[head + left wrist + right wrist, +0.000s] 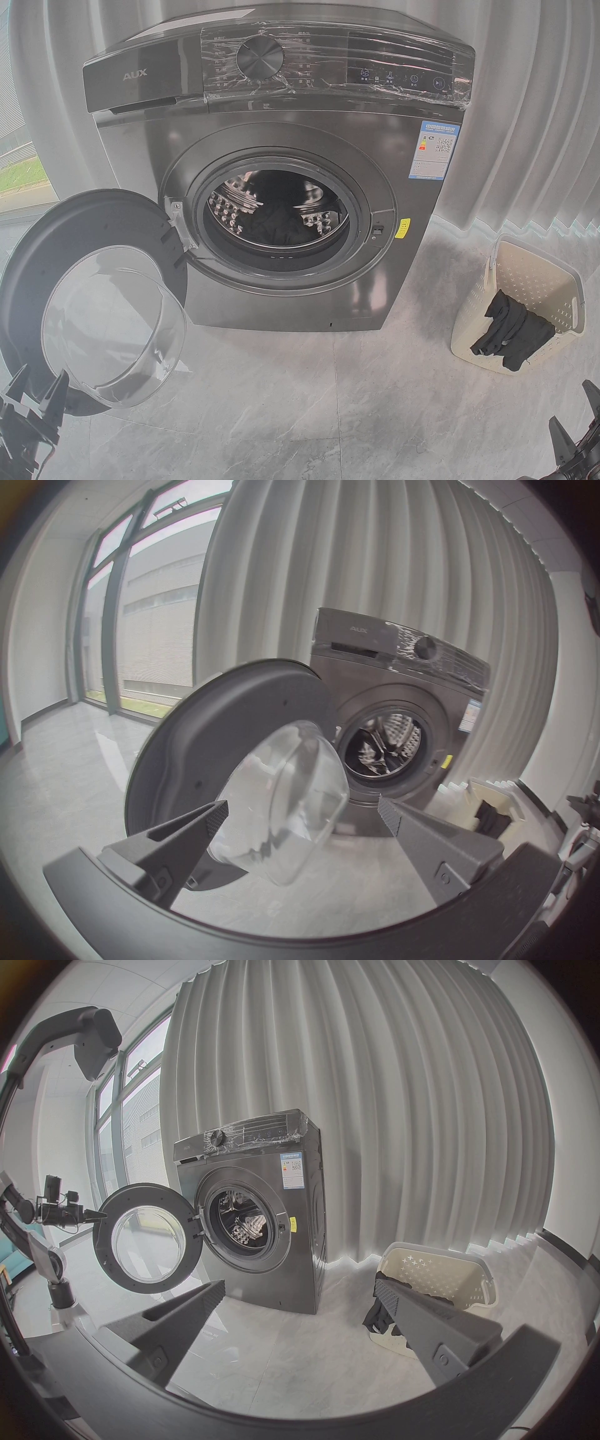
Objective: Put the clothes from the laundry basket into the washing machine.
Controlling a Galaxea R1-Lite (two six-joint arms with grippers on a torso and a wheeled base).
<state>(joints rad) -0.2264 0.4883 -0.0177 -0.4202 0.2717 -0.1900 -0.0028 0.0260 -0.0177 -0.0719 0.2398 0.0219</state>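
Note:
The grey front-loading washing machine point(281, 125) stands ahead with its round door point(81, 219) swung wide to the left. A dark garment point(275, 222) lies inside the drum. To the right, on the floor, a cream laundry basket point(550, 275) holds black clothes point(512, 331) that drape over its front rim. My left gripper point(42, 378) is open and empty, low at the left, just in front of the door's glass bowl point(281, 805). Low at the right, my right gripper point(570, 406) is open and empty, short of the basket point(437, 1272) and its clothes point(378, 1313).
Grey marble floor tiles point(325, 400) stretch between me and the machine. White pleated curtains point(531, 125) hang behind the machine and basket. A tall window point(150, 617) is on the left. The open door juts out over the floor on the left side.

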